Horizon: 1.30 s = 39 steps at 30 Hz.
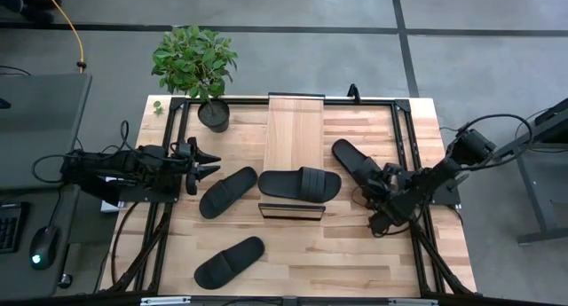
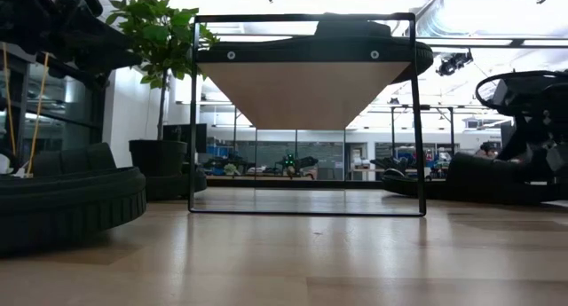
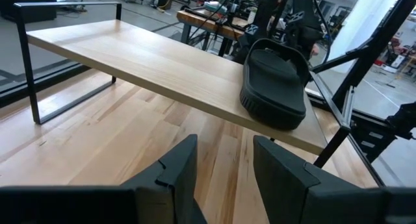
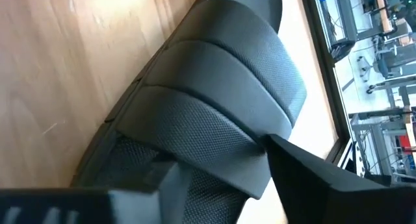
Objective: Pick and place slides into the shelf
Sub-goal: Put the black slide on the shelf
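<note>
The right pincer (image 1: 383, 196) sits at the toe end of a slide (image 1: 358, 164) lying on the bench (image 1: 355, 262) right of the shelf (image 1: 294, 133). Its fingers straddle the ribbed strap (image 4: 214, 113), though whether they have closed on it is hard to tell from the wrist view. These slides look light, soft foam with some flex, so the strap (or the sole edge) is the natural hold. This one's long axis runs diagonally. One slide (image 1: 300, 184) already lies across the shelf's near end. Two more rest on the bench: one (image 1: 228, 192) just left of the shelf, one (image 1: 230, 262) near the front edge. The left pincer (image 1: 201, 160) waits open and empty at the left side
</note>
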### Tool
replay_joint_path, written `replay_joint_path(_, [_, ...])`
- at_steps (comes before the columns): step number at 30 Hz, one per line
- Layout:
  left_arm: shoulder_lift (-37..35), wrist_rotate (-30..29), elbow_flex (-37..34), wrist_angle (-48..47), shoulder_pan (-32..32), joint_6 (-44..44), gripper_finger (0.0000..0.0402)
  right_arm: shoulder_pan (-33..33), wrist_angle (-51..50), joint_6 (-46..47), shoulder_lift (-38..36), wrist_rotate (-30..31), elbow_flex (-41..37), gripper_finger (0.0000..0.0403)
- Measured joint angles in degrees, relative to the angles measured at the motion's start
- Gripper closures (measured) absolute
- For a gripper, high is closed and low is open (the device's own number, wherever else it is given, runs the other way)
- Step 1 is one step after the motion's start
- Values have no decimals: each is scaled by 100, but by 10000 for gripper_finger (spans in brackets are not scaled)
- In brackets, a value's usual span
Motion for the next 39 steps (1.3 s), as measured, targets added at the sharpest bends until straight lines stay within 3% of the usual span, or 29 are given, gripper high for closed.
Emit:
replay_joint_path(9, [0,1,0,-2,-1,0,268,-85,309,-87,0,-132,0,353])
replay_joint_path(13, [1,3,0,-2,-1,0,268,-81,336,37,0,-170,0,395])
replay_joint_path(21, [0,3,0,-2,1,0,268,-81,18,272,4,-239,156,400])
replay_joint_path(35, [2,7,0,-2,-1,0,268,-77,-3213,1876,-15,-110,1546,402])
replay_joint_path(39, [1,8,0,-2,1,0,268,-79,-3225,1643,-158,88,1716,402])
